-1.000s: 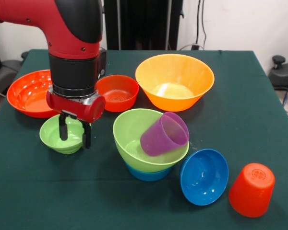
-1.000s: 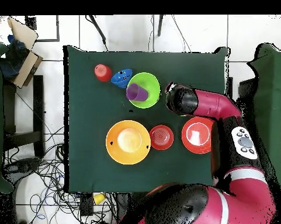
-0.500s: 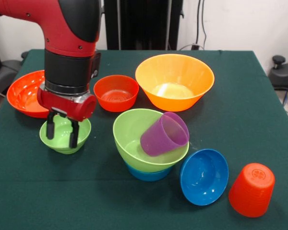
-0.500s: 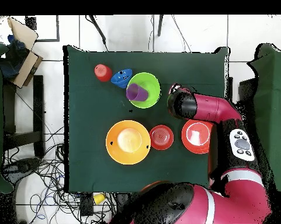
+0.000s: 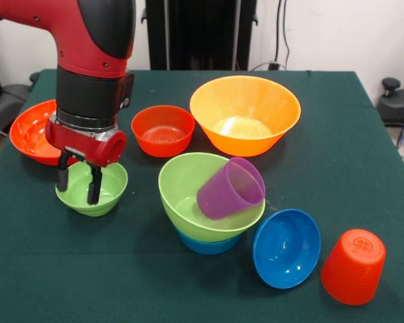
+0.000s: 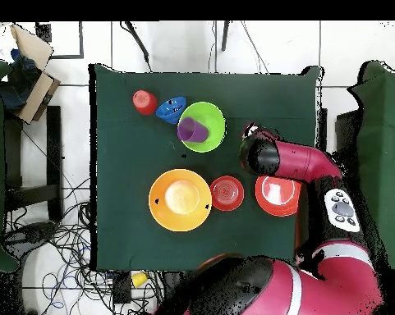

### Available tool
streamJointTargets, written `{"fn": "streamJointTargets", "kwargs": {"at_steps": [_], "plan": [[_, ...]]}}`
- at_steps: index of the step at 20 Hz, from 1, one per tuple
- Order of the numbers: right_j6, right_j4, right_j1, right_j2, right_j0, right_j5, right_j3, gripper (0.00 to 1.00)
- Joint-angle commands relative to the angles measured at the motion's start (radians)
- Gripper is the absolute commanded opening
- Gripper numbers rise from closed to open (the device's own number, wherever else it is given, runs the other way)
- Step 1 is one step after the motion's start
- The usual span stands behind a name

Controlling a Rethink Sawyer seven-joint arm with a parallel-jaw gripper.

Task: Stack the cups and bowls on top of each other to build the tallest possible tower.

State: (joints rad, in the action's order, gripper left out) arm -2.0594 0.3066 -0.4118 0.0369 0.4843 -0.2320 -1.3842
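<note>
The gripper [image 5: 76, 186] is seen w/ fingers parted, nothing held, hanging over the small green bowl [image 5: 92, 188] near the table's left edge in front view. One finger [image 5: 93, 186] is lined up inside the bowl, the other over or just outside its left rim, so the rim wall looks bracketed; contact can't be told.

The tower [image 5: 212, 202] is found toward the table's centre-front: big green bowl [image 5: 188, 195] nested on a light blue bowl [image 5: 209, 243], w/ a purple cup [image 5: 230, 188] lying tilted inside, mouth up and to the right.

Key relation: from the gripper, the tower lies to the right in front view, near but apart. The purple cup would prob. need to be righted or cleared before the small bowl is seated there.

Overhead, the small bowl is hidden under the wrist.
</note>
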Motion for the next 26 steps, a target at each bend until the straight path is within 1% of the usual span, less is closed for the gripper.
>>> {"fn": "streamJointTargets", "kwargs": {"at_steps": [1,6,9,14,21,26], "plan": [[-0.216,-0.055,0.098,0.008,-0.043,0.119,-0.086,1.0],[-0.205,-0.089,0.102,0.001,-0.049,0.161,-0.103,1.0],[-0.183,-0.103,0.103,0.008,-0.041,0.173,-0.105,1.0],[-0.139,-0.108,0.099,0.016,-0.03,0.158,-0.104,1.0],[-0.132,-0.114,0.094,0.02,-0.026,0.154,-0.119,1.0],[-0.102,-0.119,0.059,0.017,-0.027,0.094,-0.121,1.0]]}}
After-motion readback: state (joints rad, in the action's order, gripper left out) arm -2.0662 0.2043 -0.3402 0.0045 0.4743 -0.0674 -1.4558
